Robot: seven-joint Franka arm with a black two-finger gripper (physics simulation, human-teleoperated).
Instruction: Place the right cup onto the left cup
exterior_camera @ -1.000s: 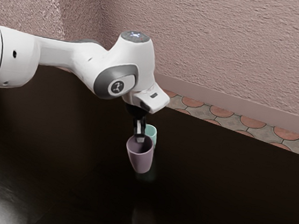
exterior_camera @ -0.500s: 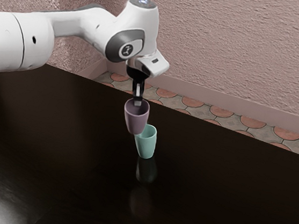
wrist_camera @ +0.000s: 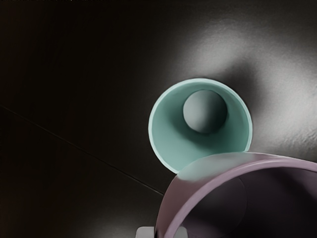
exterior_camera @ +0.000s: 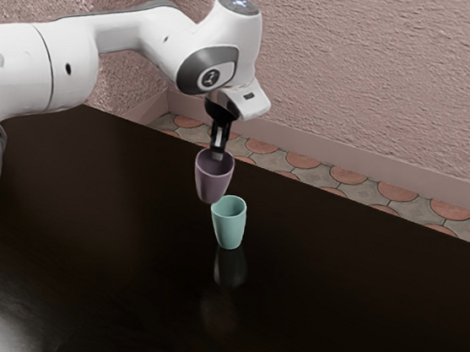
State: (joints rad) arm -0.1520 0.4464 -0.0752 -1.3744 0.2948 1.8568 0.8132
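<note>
My gripper points down in the exterior view and is shut on the wall of the purple cup, near its rim. That cup hangs upright in the air. The teal cup stands upright on the table, lower than the purple one and a little toward the exterior view's right. In the wrist view the teal cup shows its open mouth and inner base, and the purple cup covers a small part of its rim. Pale fingertips sit at the purple cup's wall.
The dark, glossy table carries a faint reflection beneath the teal cup. Behind the table's far edge lie patterned floor tiles and a rough pinkish wall.
Over the last second my gripper has lifted the purple cup well up, uncovering the teal cup in the exterior view. In the latest half second it rose slightly more. The teal cup stayed put.
</note>
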